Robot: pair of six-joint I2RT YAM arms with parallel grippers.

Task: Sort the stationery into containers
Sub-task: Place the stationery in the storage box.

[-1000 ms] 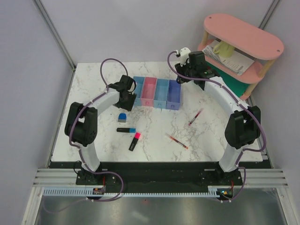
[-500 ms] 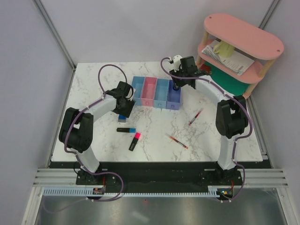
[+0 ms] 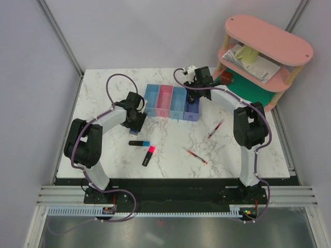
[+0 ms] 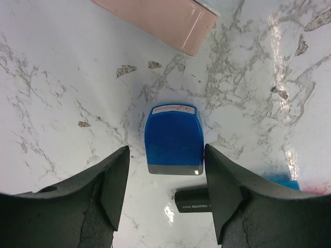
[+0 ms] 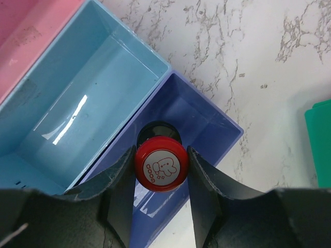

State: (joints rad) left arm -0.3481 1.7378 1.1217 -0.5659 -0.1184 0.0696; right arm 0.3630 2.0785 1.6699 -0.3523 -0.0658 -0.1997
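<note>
jaws of the right gripper (image 5: 159, 155) clench the black-red bottle (image 5: 159, 166), hanging over the purple-blue end of the bin row (image 5: 207, 124): drop in hand, next a clean release. left gripper (image 4: 164, 181) jaws spread, straddling the blue-white block (image 4: 173, 137) on the desk (image 4: 62, 77) near the row's left end.

The top camera overlooks the whole table (image 3: 98, 98) from above and behind. Close wrist cameras look down past the left gripper (image 4: 165, 155) and right gripper (image 5: 159, 155), inside that view.
</note>
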